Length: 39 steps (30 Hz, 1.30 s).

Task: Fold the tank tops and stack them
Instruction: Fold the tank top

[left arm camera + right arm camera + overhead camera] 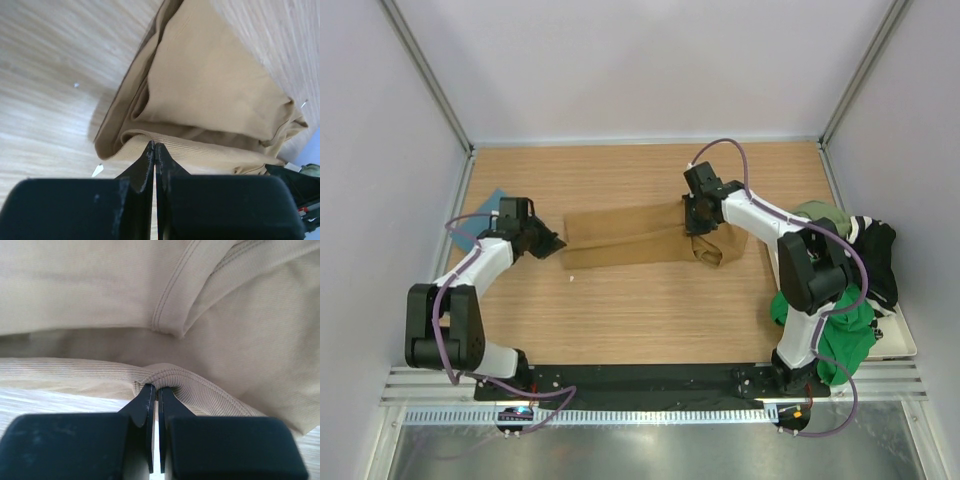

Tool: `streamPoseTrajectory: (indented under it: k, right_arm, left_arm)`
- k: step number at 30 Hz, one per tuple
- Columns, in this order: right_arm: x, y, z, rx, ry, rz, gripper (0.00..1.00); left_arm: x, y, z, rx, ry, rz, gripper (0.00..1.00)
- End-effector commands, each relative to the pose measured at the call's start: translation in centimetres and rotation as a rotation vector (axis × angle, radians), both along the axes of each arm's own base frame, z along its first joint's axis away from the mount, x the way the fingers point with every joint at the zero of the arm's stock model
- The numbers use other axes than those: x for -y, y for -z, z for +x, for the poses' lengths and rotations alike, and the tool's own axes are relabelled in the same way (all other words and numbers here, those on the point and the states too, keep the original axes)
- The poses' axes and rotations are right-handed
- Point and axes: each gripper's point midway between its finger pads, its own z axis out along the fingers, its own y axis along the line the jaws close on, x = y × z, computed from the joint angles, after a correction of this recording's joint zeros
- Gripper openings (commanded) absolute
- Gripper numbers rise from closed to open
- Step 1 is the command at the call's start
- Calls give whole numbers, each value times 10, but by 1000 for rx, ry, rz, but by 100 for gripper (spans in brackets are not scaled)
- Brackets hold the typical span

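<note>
Progress: early, by my judgement. One tan top [630,240] is in work at the middle of the worktop [650,320]. It lies as a long narrow band running left to right, and its layers show it doubled over along its length. It has not yet been brought down to a compact fold.

A teal top [480,225] lies flat at the left edge, partly hidden behind the left arm. Whether it is a finished fold cannot be told. No stack of several pieces is visible.

A loose heap [845,335] of green, olive and black cloth sits at the right edge beside the right arm. It is unfolded and makes up the bulk of the work left.

Left hand [548,243]: fingers pinched fully together on the ribbed edge at the band's left end, low at the worktop.

Right hand [698,222]: fingers closed all but a sliver on a ribbed edge near the band's right end, where the straps bunch.

Materials: the tan cloth is a soft, thin, fine-ribbed knit with stitched bound edges, and it sags into rounded folds. The worktop is smooth pale wood grain. The heaped cloth is limp and crumpled.
</note>
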Motion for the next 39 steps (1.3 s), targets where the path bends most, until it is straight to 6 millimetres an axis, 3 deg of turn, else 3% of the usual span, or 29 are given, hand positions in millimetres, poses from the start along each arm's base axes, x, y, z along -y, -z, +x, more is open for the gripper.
streamPoseTrajectory:
  k: [1,17,18,24,26,30,34,35,36,38,39]
  right_arm:
    - [0,-18,18,46,1,17,2]
    - [1,-8,57,42,54,30,6]
    - [0,-9,59,47,54,32,10]
    - [0,-10,72,78,78,39,17]
    - [0,-8,72,61,78,32,28]
    - [6,-15,70,87,94,26,47]
    - [12,-38,61,136,113,36,51]
    - [17,-34,54,128,119,28,52]
    - [19,-49,51,161,125,40,54]
    - [23,-47,41,162,132,41,55]
    - [24,-57,38,188,134,54,55]
  left_arm:
    - [-4,-15,31,65,-33,0,0]
    - [-11,2,76,30,-62,44,0]
    - [-11,2,79,32,-60,44,0]
    - [-12,13,91,11,-60,50,1]
    - [-10,15,94,3,-45,46,4]
    - [-13,8,88,11,-30,75,27]
    - [-28,-16,82,74,-56,149,54]
    - [-30,-19,79,76,-62,160,62]
    - [-33,-22,75,75,-69,176,64]
    - [-34,-28,70,88,-65,181,68]
    - [-32,-29,68,90,-54,171,71]
